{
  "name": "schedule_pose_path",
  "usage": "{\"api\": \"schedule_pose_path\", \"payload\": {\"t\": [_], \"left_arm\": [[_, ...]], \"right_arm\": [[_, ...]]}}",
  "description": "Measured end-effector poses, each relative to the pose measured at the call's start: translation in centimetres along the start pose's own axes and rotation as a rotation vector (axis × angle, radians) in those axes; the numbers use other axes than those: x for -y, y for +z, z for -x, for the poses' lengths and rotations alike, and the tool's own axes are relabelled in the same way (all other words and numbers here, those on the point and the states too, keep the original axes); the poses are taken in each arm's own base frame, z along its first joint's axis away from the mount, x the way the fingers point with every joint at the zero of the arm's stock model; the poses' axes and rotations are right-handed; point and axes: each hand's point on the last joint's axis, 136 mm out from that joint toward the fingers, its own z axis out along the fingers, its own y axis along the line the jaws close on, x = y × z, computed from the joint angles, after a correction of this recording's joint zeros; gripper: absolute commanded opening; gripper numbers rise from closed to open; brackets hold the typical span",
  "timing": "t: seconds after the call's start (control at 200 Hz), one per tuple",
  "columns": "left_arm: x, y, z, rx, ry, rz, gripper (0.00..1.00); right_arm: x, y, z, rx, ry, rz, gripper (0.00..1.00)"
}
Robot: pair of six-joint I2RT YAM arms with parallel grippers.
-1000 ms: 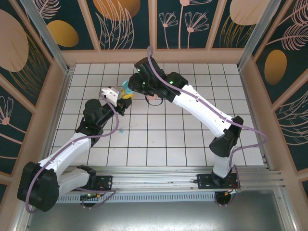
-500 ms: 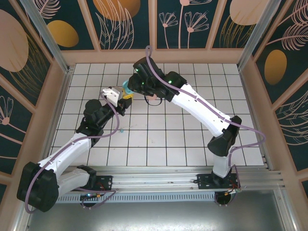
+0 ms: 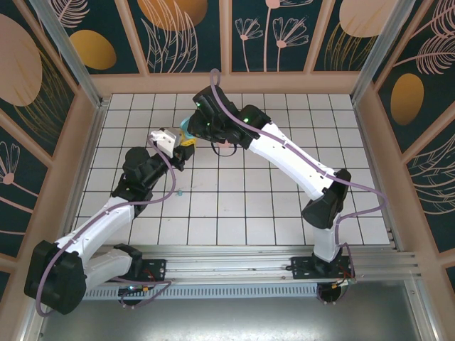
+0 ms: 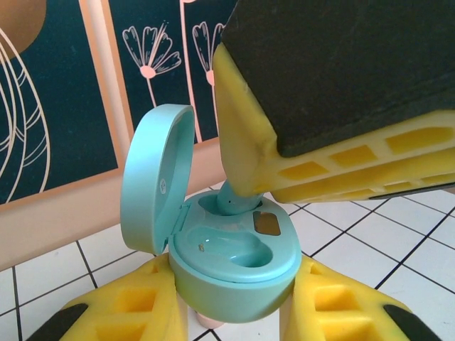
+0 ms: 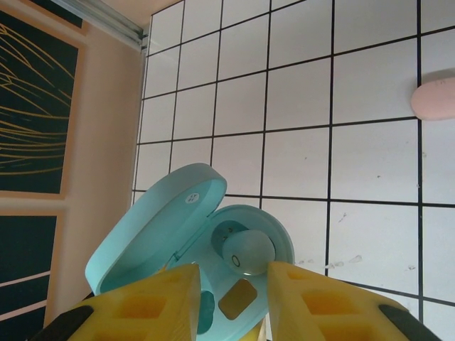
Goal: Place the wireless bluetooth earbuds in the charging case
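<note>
The charging case (image 4: pixel 234 266) is smooth satin plastic, the tiles (image 5: pixel 370 85) glossy

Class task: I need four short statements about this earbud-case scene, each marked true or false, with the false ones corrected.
1. The teal charging case has its lid open. True.
2. No gripper touches the case. False: the left gripper holds it between its fingers.
3. A teal earbud sits at one well of the case. True.
4. The pink object lies inside the case. False: it lies on the tiles, apart from the case.
</note>
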Motion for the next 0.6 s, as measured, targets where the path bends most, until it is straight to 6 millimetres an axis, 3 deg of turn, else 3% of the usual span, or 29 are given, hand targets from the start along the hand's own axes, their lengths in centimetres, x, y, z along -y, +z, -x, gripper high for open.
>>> {"api": "schedule_pose_path", "payload": {"t": [0.41,0.595], "left_arm": [[0.46,0.01,-0.01,-0.002,0.008,-0.013,0.18],[0.74,0.03,0.00,-0.001,0.016,-0.025,0.18]], "right_arm": [[0.05,0.67,0.39,0.004,-0.008,-0.036,0.30],[0.50,0.69,0.44,0.003,-0.039,-0.067,0.17]]}}
